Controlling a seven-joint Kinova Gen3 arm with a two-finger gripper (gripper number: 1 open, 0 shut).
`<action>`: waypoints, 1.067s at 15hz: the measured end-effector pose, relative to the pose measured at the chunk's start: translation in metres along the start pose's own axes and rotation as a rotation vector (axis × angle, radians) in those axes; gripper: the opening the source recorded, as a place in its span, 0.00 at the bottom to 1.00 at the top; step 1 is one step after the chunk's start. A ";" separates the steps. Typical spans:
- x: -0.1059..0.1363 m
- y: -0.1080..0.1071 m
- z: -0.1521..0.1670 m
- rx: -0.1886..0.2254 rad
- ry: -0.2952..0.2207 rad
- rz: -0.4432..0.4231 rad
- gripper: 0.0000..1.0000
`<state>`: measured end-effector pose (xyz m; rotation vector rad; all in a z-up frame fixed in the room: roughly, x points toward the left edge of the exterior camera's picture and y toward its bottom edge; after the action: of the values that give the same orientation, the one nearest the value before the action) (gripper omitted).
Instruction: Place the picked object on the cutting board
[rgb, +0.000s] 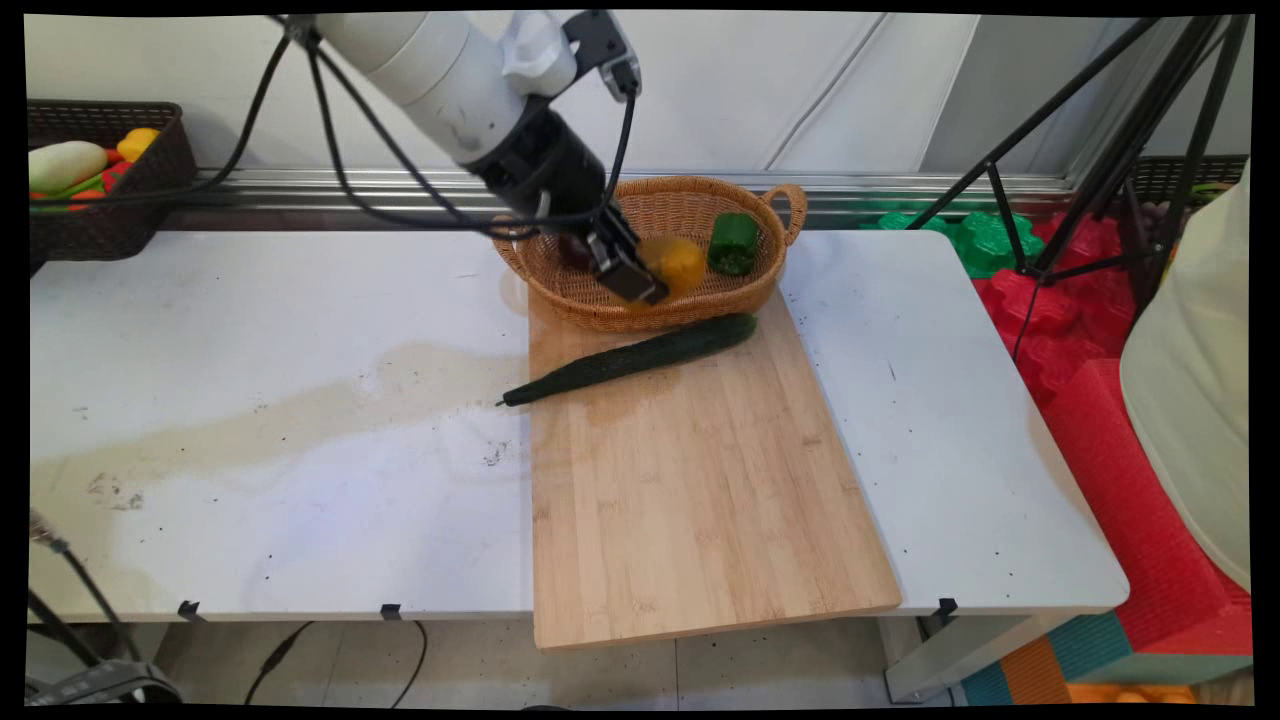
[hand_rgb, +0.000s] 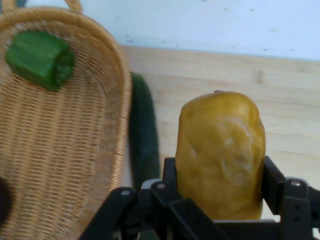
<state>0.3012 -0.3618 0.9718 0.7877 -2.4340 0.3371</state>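
Note:
My gripper (rgb: 650, 275) is shut on a yellow bell pepper (rgb: 676, 262), held just above the near rim of the wicker basket (rgb: 600, 300). In the hand view the yellow pepper (hand_rgb: 220, 152) sits squeezed between the two black fingers (hand_rgb: 272, 180). A green bell pepper (rgb: 733, 243) lies inside the basket at its right end, and the green pepper (hand_rgb: 41, 59) shows again in the hand view at upper left. A long dark cucumber (rgb: 630, 360) lies on the wooden cutting board (rgb: 700, 500) right in front of the basket. A dark item in the basket is mostly hidden behind the gripper.
A dark basket (rgb: 110, 220) with several vegetables stands at the back left of the table (rgb: 250, 450). A black tripod (rgb: 1100, 150) stands off the table's right side, over red and green foam mats (rgb: 1080, 330). The board overhangs the table's front edge.

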 end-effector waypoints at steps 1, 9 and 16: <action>-0.004 0.009 0.000 -0.005 -0.006 -0.020 0.00; -0.058 0.054 0.025 -0.003 -0.099 -0.154 0.00; -0.104 0.073 0.055 0.008 -0.153 -0.224 0.00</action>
<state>0.3043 -0.2770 0.8621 1.1143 -2.4529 0.2067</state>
